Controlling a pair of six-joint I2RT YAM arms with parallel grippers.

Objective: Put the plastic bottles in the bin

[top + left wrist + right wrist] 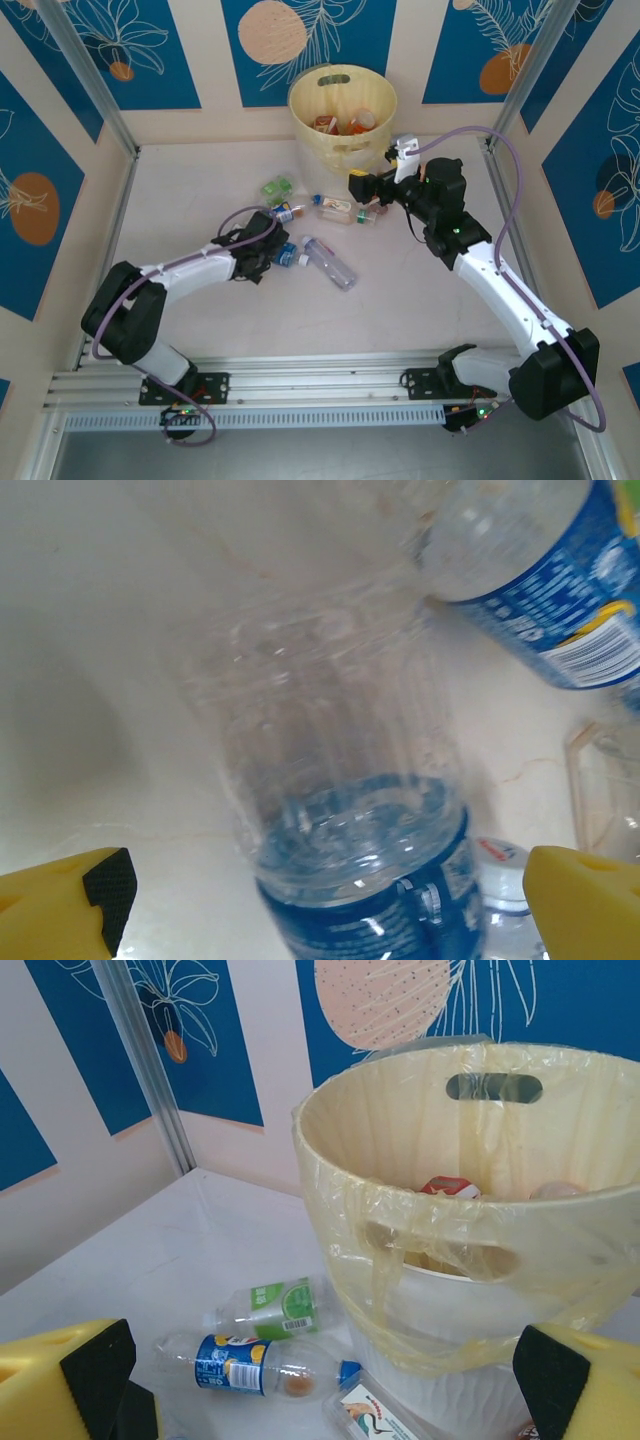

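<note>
Open end effectors over scattered plastic bottles (pixel 330 263)
The left end effector (pixel 325 880) gapes wide and empty, its fingers on either side of a blue-labelled bottle (pixel 365 900) lying on the tabletop (pixel 80 730). The right end effector (pixel 322 1365), equally wide and empty, faces the bin (pixel 400 1150), which has bottles inside it; others lie just beside it.

Left wrist view: the clear plastic bottle with a blue label (pixel 360 880) runs off the bottom edge, its upper body blurred; a second blue-labelled clear bottle (pixel 540 580) is cut by the top and right edges; a small white-capped piece (pixel 500 855) at lower right is half hidden behind the first, perhaps another bottle; right wrist view: the pale yellow round plastic bin (pixel 420 1150) is cropped at right, its wall hiding most of its load; top view: the red and orange bits (pixel 345 125) inside it are too small to tell apart.
</note>
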